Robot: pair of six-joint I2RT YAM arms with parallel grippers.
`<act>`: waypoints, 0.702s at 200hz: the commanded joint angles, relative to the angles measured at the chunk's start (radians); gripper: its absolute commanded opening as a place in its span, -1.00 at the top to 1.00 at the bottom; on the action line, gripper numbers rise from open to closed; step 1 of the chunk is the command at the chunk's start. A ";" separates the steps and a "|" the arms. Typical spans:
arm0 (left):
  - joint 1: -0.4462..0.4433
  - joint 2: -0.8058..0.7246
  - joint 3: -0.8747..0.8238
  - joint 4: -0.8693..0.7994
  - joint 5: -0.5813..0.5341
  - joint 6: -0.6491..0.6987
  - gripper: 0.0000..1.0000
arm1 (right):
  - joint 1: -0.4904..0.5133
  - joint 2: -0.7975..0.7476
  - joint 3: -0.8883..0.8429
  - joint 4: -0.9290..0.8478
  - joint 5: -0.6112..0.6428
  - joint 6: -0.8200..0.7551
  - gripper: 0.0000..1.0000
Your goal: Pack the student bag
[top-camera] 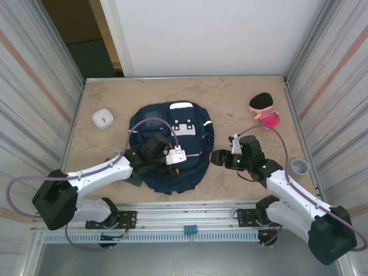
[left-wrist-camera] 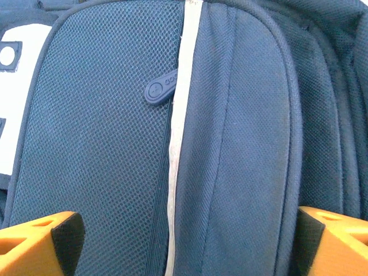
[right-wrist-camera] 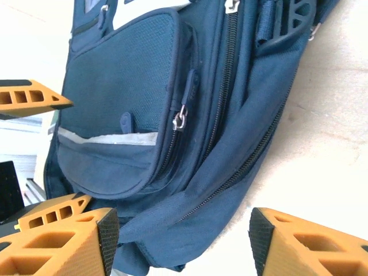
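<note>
We see student bag (top-camera: 152, 118) flat on table (top-camera: 230, 98), front up. L arm stretched low over it, left gripper (left-wrist-camera: 187, 236) spread wide; R arm bent beside it, right gripper (right-wrist-camera: 183, 233) apart, empty.

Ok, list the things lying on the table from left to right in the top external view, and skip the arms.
white square container → student bag → pink toy with a black top → grey cup
</note>
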State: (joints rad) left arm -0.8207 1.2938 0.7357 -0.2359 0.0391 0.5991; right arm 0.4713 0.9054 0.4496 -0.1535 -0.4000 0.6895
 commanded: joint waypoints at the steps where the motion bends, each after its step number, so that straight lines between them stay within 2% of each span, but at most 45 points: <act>1: -0.011 0.046 0.032 0.031 -0.035 0.045 -0.87 | 0.003 -0.022 -0.023 -0.019 0.021 0.039 -0.25; 24: -0.012 0.096 0.048 0.072 -0.116 0.042 -0.77 | 0.004 -0.010 -0.025 0.004 -0.002 0.041 -0.26; 37: -0.011 0.115 0.057 0.093 -0.134 0.045 -0.58 | 0.004 0.003 -0.026 0.022 -0.020 0.046 -0.27; 63: -0.018 0.095 0.070 0.103 -0.110 0.033 0.21 | 0.011 0.026 -0.029 0.056 -0.040 0.060 -0.27; 77: -0.018 0.053 0.066 0.117 -0.081 0.009 0.73 | 0.012 0.033 -0.031 0.068 -0.038 0.068 -0.28; 88: -0.017 0.014 0.069 0.123 -0.069 -0.011 0.94 | 0.012 0.035 -0.033 0.078 -0.039 0.073 -0.28; 96: -0.017 -0.013 0.076 0.121 -0.058 -0.017 1.00 | 0.013 0.035 -0.038 0.089 -0.041 0.076 -0.28; 129: 0.000 -0.089 0.142 0.079 -0.038 -0.048 1.00 | 0.047 0.012 -0.056 0.174 -0.051 0.107 -0.31; 140: 0.012 -0.098 0.158 0.076 -0.035 -0.057 1.00 | 0.072 -0.001 -0.058 0.197 -0.042 0.124 -0.37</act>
State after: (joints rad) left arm -0.8253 1.2644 0.8074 -0.2012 -0.0269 0.5846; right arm 0.5030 0.9333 0.4103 -0.0406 -0.4274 0.7612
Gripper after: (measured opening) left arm 0.071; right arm 0.657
